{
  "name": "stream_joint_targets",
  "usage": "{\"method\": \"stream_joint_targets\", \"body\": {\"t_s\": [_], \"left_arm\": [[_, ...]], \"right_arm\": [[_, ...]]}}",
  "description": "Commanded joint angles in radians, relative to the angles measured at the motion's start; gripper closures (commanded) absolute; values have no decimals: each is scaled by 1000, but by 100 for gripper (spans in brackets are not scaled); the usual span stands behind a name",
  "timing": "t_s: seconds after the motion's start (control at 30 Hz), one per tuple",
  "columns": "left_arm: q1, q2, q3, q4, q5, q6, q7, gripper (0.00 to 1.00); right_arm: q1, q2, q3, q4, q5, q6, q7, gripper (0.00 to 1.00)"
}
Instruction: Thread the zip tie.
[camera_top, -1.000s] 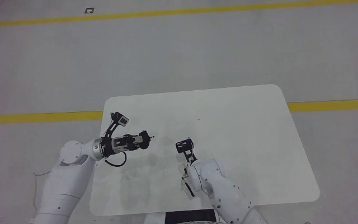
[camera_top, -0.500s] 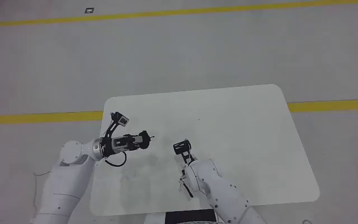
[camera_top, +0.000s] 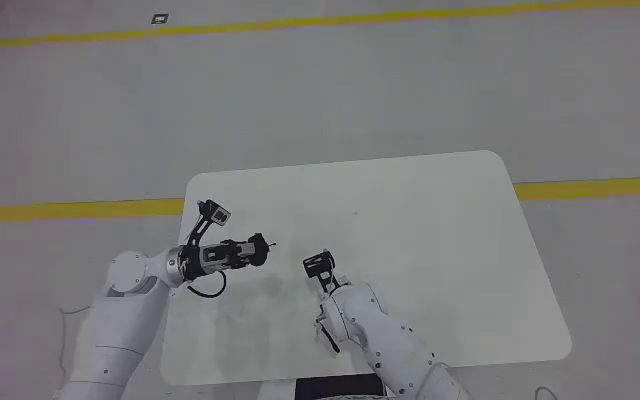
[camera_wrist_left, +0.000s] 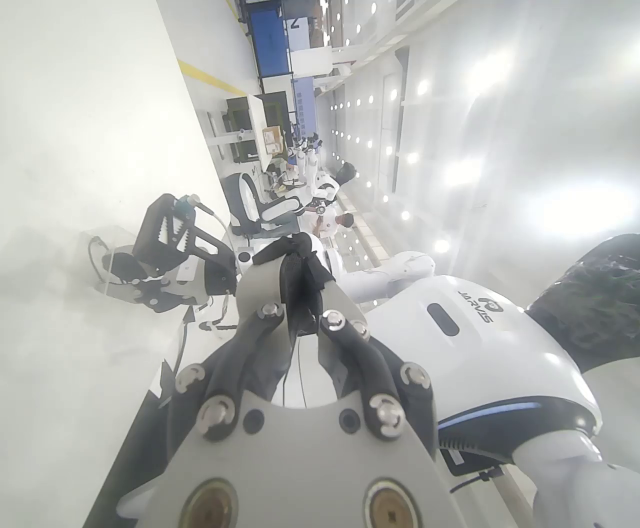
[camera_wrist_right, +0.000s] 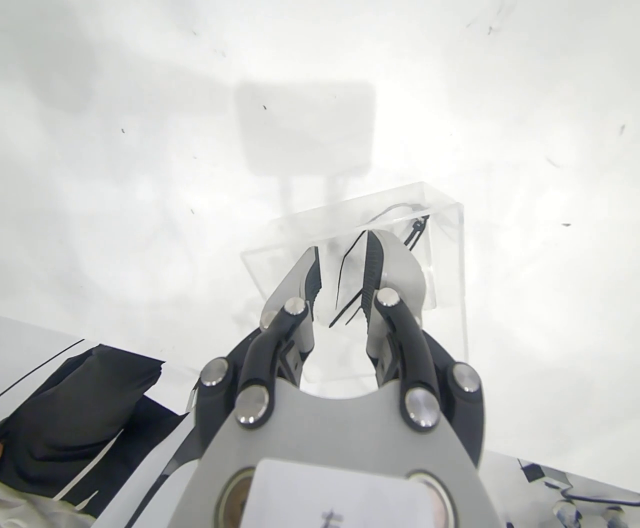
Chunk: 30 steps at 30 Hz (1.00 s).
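The right gripper (camera_wrist_right: 342, 245) stands open at the clear box (camera_wrist_right: 447, 250), with a black zip tie (camera_wrist_right: 340, 280) loose between its fingers. Best to close squarely on the strap, not its tip, then lift straight. The left gripper (camera_wrist_left: 295, 252) waits pinched together, well apart.

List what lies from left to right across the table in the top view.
left gripper, shut → right gripper, jaws open → bare right part of the table
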Motion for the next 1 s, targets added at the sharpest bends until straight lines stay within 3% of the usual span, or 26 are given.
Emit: {"method": "stream_joint_targets", "body": {"t_s": [0.0,0.13,0.3,0.5,0.77,0.97], "left_arm": [[0,0,0,0,0,0,0,100],[0,0,0,0,0,0,0,100],[0,0,0,0,0,0,0,100],[0,0,0,0,0,0,0,100],[0,0,0,0,0,0,0,100],[0,0,0,0,0,0,0,100]], "right_arm": [[10,0,-3,15,0,0,-6,80],[23,2,-11,32,0,0,-12,82],[29,5,-14,37,0,0,-17,99],[28,9,-12,30,0,0,-20,100],[-20,24,14,-73,0,0,-17,100],[-85,40,49,-189,0,0,-33,100]]}}
